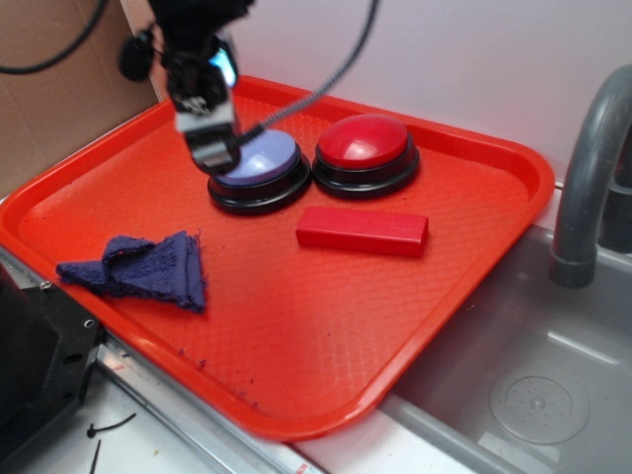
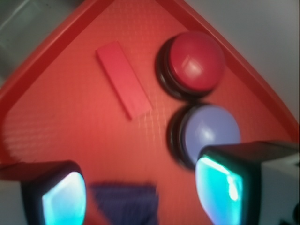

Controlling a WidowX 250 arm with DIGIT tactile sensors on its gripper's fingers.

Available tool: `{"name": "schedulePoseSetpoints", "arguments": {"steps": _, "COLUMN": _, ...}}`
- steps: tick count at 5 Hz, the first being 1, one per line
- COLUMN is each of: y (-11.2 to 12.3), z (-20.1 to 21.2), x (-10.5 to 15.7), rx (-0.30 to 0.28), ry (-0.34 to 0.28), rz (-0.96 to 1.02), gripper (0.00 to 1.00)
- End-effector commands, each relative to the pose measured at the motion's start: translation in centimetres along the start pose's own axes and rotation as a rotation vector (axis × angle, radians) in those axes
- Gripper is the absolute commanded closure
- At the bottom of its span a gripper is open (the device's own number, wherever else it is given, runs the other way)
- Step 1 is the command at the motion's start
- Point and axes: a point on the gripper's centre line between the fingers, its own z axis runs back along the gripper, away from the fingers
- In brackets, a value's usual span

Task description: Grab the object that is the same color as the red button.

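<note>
On the tray [image 1: 474,257], the block [image 1: 362,230] lies apart from the gripper [image 1: 212,148].

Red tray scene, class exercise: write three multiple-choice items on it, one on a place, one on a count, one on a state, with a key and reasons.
1. Where does the red block lie?
A. In front of the red button, apart from it
B. On top of the blue cloth
C. In the sink

2. How many domed buttons stand on the tray?
A. One
B. Two
C. Four

3. What state is the gripper in?
A. Shut on the block
B. Shut on the cloth
C. Open, holding nothing

Key: 1 A, bare tray shows between block and button in the exterior view. 2 B, the red one and the lilac button stand side by side. 3 C, the wrist view shows both fingers wide apart with only the tray and the blue cloth between them.
</note>
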Motion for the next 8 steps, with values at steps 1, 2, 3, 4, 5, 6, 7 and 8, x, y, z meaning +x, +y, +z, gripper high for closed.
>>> {"name": "schedulePoseSetpoints", "arguments": {"steps": 1, "y": 0.6, "z": -4.9, "x": 4.3, "rx": -0.176, "ry": -0.130, "rz": -0.185, "gripper": 0.00}}
{"name": "schedulePoseSetpoints", "arguments": {"steps": 2, "y": 0.3, "z": -7.0, "x": 5.8, "rx": -0.227, "ry": -0.118, "rz": -0.254, "gripper": 0.00}}
{"name": "schedulePoseSetpoints", "arguments": {"steps": 3, "y": -1.4, "z": -9.2, "x": 6.7, "rx": -0.237, "ry": -0.075, "rz": -0.312, "gripper": 0.00}}
{"name": "schedulePoseSetpoints", "arguments": {"steps": 4, "y": -2.3, "z": -10.3, "x": 6.5, "rx": -0.229, "ry": -0.053, "rz": -0.340, "gripper": 0.00}}
{"name": "schedulePoseSetpoints", "arguments": {"steps": 5, "y": -2.9, "z": -11.0, "x": 6.3, "rx": -0.220, "ry": -0.039, "rz": -0.347, "gripper": 0.00}}
{"name": "schedulePoseSetpoints", "arguments": {"steps": 6, "y": -2.7, "z": -11.1, "x": 6.2, "rx": -0.204, "ry": -0.038, "rz": -0.339, "gripper": 0.98}}
{"name": "schedulePoseSetpoints", "arguments": {"steps": 7, "y": -2.6, "z": -10.7, "x": 5.9, "rx": -0.196, "ry": -0.053, "rz": -0.361, "gripper": 1.00}}
{"name": "schedulePoseSetpoints", "arguments": {"steps": 8, "y": -2.5, "z": -9.7, "x": 5.7, "rx": -0.196, "ry": -0.044, "rz": -0.391, "gripper": 1.00}}
